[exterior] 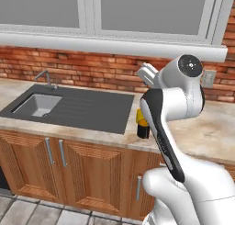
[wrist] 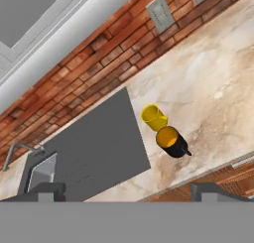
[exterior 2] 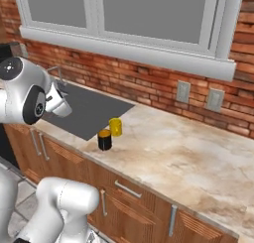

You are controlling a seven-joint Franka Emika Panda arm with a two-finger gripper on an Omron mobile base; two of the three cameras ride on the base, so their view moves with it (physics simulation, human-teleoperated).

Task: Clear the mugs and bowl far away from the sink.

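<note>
Marbled beige counter (exterior 2: 188, 157) runs under a red brick wall (exterior 2: 149, 88) and a window; the gripper (wrist: 127, 190) hangs above it with jaws spread wide and nothing between them; its 2 dark fingertips (wrist: 47, 190) frame the view from the hand; 2 mugs stand upright on the counter just beside the dark sink surround's right edge; the yellow mug (wrist: 154, 117) and the black mug (wrist: 171, 142) with a yellow inside are touching or nearly so; the sink (exterior: 36, 104) with its thin tap (exterior: 44, 77) lies further left.
</note>
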